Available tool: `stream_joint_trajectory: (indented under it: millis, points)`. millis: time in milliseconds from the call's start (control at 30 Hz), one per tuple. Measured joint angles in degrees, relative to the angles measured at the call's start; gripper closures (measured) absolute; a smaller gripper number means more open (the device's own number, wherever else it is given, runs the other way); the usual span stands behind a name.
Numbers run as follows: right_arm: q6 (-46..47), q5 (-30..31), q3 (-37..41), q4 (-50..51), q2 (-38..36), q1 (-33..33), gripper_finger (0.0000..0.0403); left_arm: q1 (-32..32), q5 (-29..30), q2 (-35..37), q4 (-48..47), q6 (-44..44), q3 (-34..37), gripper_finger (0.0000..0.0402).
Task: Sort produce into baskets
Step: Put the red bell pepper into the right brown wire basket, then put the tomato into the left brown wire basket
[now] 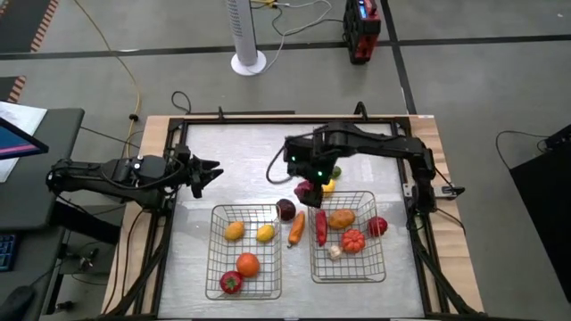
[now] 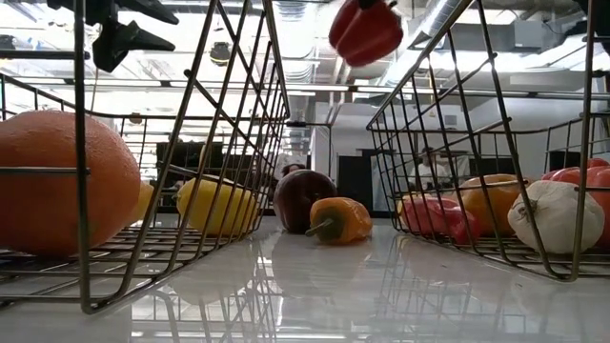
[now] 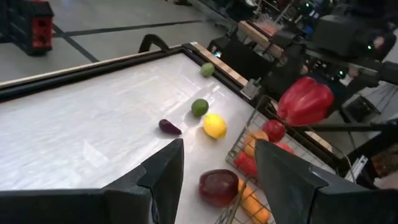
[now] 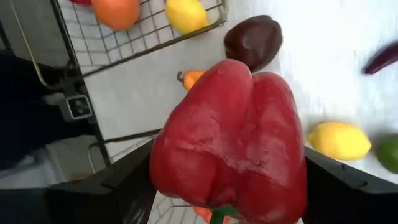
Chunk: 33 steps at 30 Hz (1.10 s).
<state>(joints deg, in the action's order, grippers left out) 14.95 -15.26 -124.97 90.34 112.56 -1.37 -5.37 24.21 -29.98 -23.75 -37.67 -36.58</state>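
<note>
My right gripper [image 1: 308, 183] is shut on a red bell pepper [image 4: 230, 143], which hangs high over the table just beyond the gap between the two wire baskets [image 1: 214, 218] [image 1: 373, 267]. The low view shows the pepper [image 2: 365, 30] far above the table top. My left gripper [image 1: 210, 174] hovers open and empty near the table's left edge. Each basket holds several pieces of produce. A dark purple round [image 1: 285, 209] and a small orange piece [image 1: 296, 229] lie on the table between the baskets. My right gripper pinches the red pepper between its two fingers [image 4: 127, 180], one on each opposite side of its body [image 4: 171, 155]. The fingers come from above, slanting down. The pepper is lifted clear of table and baskets, its green stem end [image 4: 217, 214] back toward the gripper.
A yellow lemon [image 1: 327, 185] and a green lime [image 1: 335, 172] lie on the table beyond the right basket, with a small purple piece [image 3: 169, 127] and another green piece [image 3: 208, 69] farther off. A raised frame [image 1: 178, 120] borders the table. The far left of the table is bare.
</note>
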Motion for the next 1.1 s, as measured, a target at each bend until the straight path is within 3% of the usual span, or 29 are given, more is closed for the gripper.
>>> stream_joint_trajectory:
  millis: [167,300,567,700,867,1000,1100]
  points:
    - [-1.9,6.3,2.6,-0.2,-1.3,3.7,0.0071,0.0,-1.8,0.0,-0.7,1.1,0.0,0.0219]
    - [-1.1,7.7,11.5,-0.3,-4.5,5.5,0.0071,0.0,-3.1,0.0,-1.2,1.1,0.0,0.0219]
    - [6.9,4.6,35.5,-5.6,-17.7,6.8,0.0069,0.0,-3.4,0.0,-1.3,2.1,0.0,0.0219]
    - [10.7,-0.2,43.4,-7.6,-22.5,7.1,0.0046,0.0,-3.4,0.0,-1.3,2.1,0.0,0.0219]
    - [12.2,-2.6,46.4,-7.7,-24.3,7.9,0.0008,0.0,-2.3,0.0,-1.3,2.0,0.0,0.0219]
    - [11.7,-2.4,46.4,-3.5,-25.5,9.0,0.0019,0.0,-2.0,0.0,-1.5,2.0,0.0,0.0219]
    - [12.0,1.3,46.7,-2.3,-30.2,10.8,0.0025,0.0,-2.3,0.0,-1.7,1.4,0.0,0.0219]
